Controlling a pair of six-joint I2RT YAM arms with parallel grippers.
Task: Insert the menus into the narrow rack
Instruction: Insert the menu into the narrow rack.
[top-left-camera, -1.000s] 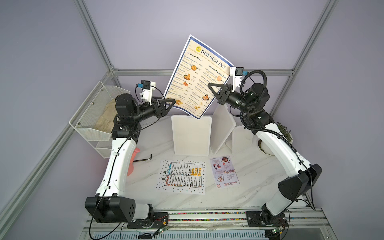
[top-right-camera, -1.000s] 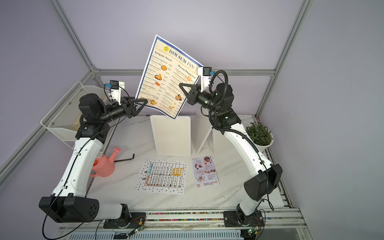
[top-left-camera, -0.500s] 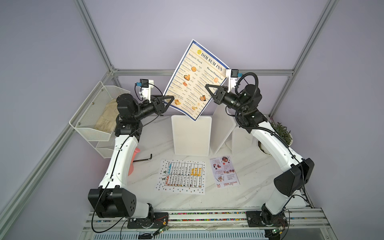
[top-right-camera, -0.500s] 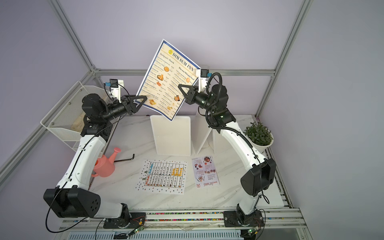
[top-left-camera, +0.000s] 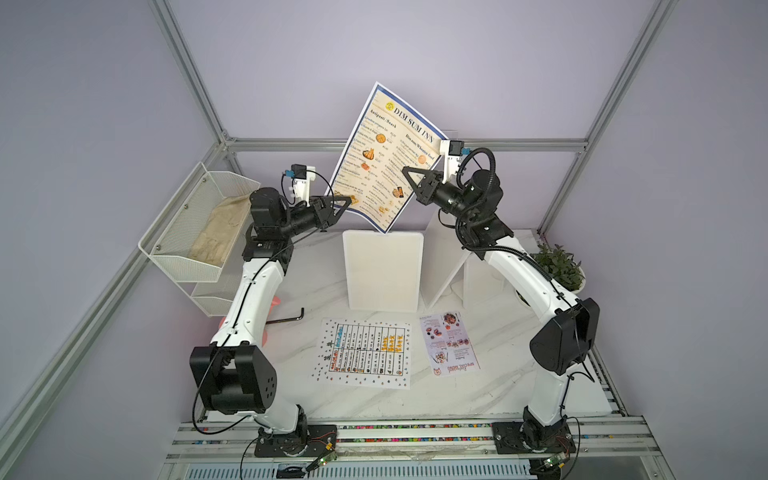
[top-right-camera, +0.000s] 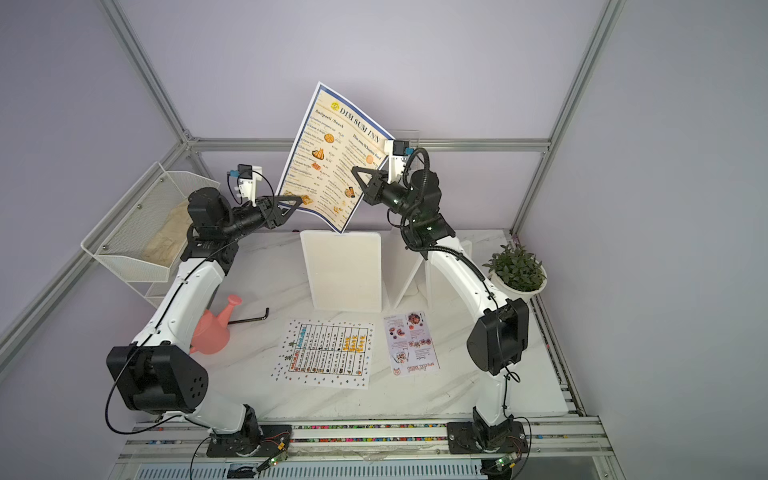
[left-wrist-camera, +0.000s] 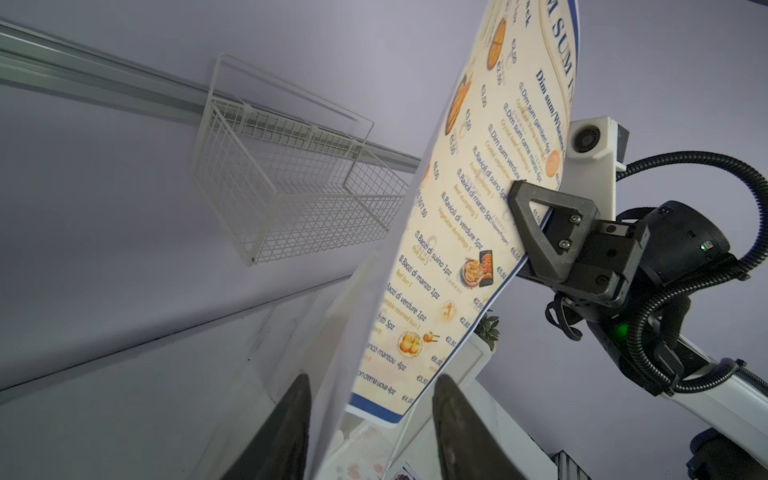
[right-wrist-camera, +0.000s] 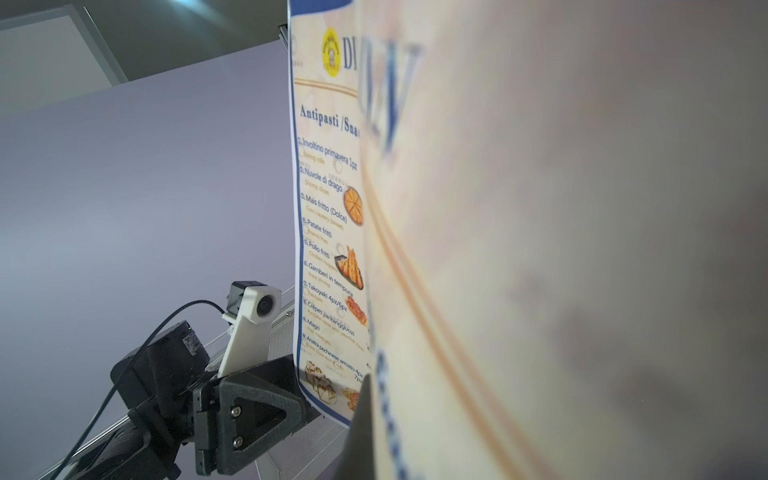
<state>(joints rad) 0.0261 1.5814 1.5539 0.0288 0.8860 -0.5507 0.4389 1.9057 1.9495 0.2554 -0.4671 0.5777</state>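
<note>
Cream and blue-bordered, the "DIM SUM INN" menu (top-left-camera: 384, 160) hangs tilted in mid-air above the white rack (top-left-camera: 382, 270) at twelve o'clock, the right gripper (top-left-camera: 409, 176) pinching its right edge, the left gripper (top-left-camera: 340, 203) with fingers spread around its lower left corner, while the grid menu (top-left-camera: 363, 353) and "SPECIAL MENU" leaflet (top-left-camera: 449, 343) lie flat at six o'clock.

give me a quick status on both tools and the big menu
Right tool shut on DIM SUM INN menu, held aloft. Left tool open, straddling its edge. Nothing in the way.
</note>
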